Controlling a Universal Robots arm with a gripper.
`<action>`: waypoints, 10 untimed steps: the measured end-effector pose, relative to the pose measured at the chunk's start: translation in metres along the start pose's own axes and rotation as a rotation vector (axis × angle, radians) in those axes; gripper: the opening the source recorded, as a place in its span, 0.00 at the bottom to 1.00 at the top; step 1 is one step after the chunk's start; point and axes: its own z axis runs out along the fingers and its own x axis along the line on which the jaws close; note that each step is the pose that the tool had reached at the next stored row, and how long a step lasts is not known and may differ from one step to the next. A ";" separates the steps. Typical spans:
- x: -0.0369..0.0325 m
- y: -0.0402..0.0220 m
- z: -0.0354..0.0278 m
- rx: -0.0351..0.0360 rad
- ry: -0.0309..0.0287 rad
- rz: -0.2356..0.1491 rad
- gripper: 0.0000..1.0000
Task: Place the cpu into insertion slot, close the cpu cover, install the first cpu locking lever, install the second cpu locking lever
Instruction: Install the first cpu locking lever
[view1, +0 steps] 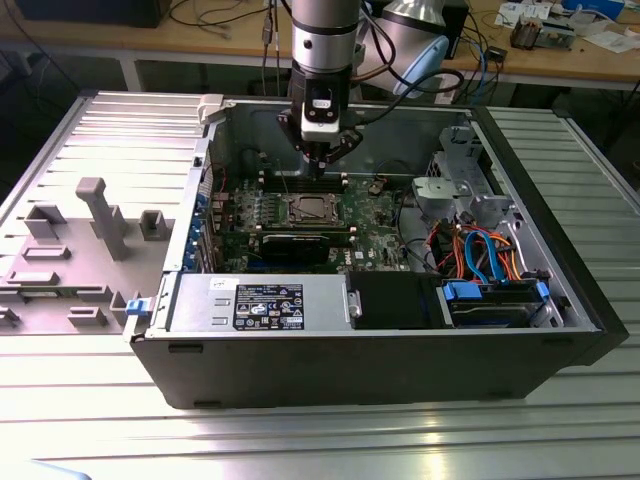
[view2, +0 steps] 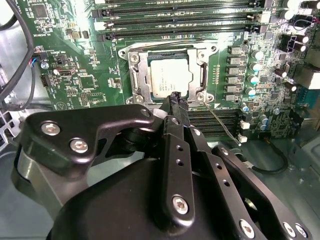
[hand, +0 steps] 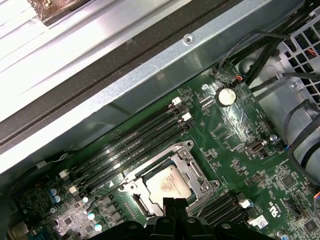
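Note:
The cpu (view2: 170, 75) (hand: 167, 187), a silver-grey square, lies in the insertion slot (view1: 308, 210) on the green board inside the open computer case. The cpu cover (view2: 137, 75) (hand: 194, 172), a silver frame, lies flat around the chip. A thin wire lever (view2: 222, 122) runs out from one corner of the slot across the black memory slots. My gripper (view1: 322, 158) (view2: 177, 97) (hand: 172, 202) hangs just above the slot's edge with its black fingers shut together and nothing between them.
The case (view1: 560, 330) has tall walls all around. Long black memory slots (view2: 175, 20) flank the slot, and a black graphics card (view1: 300, 242) lies nearer the front. Drive bays and coloured cables (view1: 480, 250) fill the exterior view's right. A grey fixture plate (view1: 80, 240) lies outside at its left.

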 end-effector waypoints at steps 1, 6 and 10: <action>0.0000 0.0000 0.0000 -0.0001 0.0001 -0.008 0.11; 0.0012 -0.0008 0.0000 -0.0020 0.0006 -0.100 0.11; 0.0078 -0.0049 -0.0001 -0.0022 0.0006 -0.107 0.11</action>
